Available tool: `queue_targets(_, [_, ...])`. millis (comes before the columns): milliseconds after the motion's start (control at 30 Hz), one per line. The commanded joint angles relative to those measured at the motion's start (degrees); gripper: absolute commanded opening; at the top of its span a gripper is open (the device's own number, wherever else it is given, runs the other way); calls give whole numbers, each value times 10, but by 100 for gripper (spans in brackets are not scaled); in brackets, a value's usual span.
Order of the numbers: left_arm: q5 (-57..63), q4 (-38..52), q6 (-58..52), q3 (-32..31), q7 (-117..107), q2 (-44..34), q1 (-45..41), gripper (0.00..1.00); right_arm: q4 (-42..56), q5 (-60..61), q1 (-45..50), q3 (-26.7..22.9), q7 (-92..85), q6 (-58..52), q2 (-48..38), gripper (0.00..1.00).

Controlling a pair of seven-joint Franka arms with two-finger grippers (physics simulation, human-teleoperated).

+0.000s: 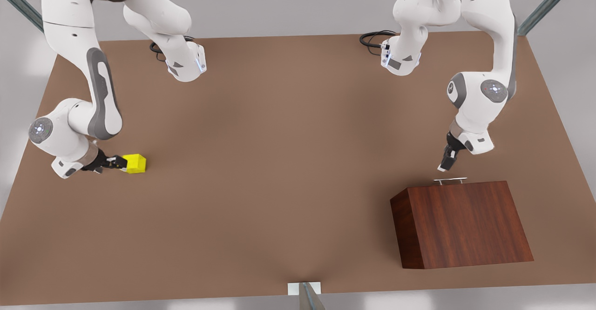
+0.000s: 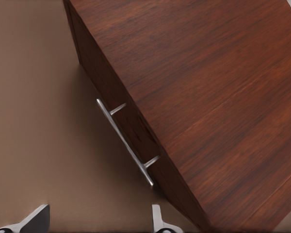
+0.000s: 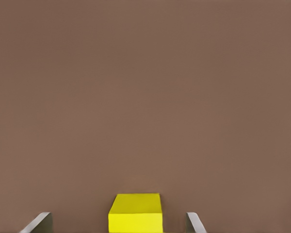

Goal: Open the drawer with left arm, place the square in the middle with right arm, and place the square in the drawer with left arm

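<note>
Square [image 1: 135, 163] judged light, rigid — best pinched on flat sides; right pincer [image 1: 120, 162] spread around it, left pincer [image 1: 446, 164] spread near handle [image 1: 450, 180].

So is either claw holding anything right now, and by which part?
Nothing is held. The right claw is open around the yellow cube, not gripping. The left claw hangs open above the drawer handle.
</note>
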Motion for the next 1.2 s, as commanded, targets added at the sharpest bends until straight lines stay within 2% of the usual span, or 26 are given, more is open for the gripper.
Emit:
queue_targets(0, [-27, -1, 3, 0, 0, 0, 15, 100, 0, 0, -5, 0, -1, 2, 3, 100])
queue_targets(133, [-107, -2, 38, 1, -8, 17, 15, 100, -4, 0, -5, 0, -5, 10, 30, 100])
queue_targets(267, [-123, -2, 46, 6, -9, 29, 15, 100, -11, 0, -6, -2, -23, 25, 52, 100])
queue_targets(533, [-225, -2, 75, 26, -9, 48, 15, 100, -61, 0, -7, -3, -23, 65, 57, 100])
queue_targets(833, [-262, 0, 113, 27, -9, 86, 17, 100, -63, 0, -8, -4, -23, 99, 94, 100])
queue_targets(900, [-262, 0, 119, 27, -9, 97, 17, 100, -63, 0, -7, -4, -22, 98, 94, 93])
queue_targets(933, [-262, 0, 120, 27, -9, 100, 17, 100, -63, 0, -7, -4, -21, 98, 95, 93])
queue_targets(967, [-263, 1, 120, 26, -9, 102, 17, 100, -62, 0, -8, -4, -21, 97, 95, 88])
queue_targets(1000, [-263, 1, 120, 27, -9, 103, 17, 100, -62, 0, -7, -4, -18, 96, 95, 78])
queue_targets(1033, [-263, 0, 120, 27, -9, 103, 18, 100, -61, 0, -7, -4, -18, 95, 95, 77])
queue_targets(1067, [-264, 0, 118, 27, -10, 102, 18, 100, -61, 0, -7, -4, -18, 96, 95, 68])
queue_targets(1167, [-264, -1, 111, 27, -18, 100, 18, 100, -60, 0, -7, -4, -17, 95, 95, 64])
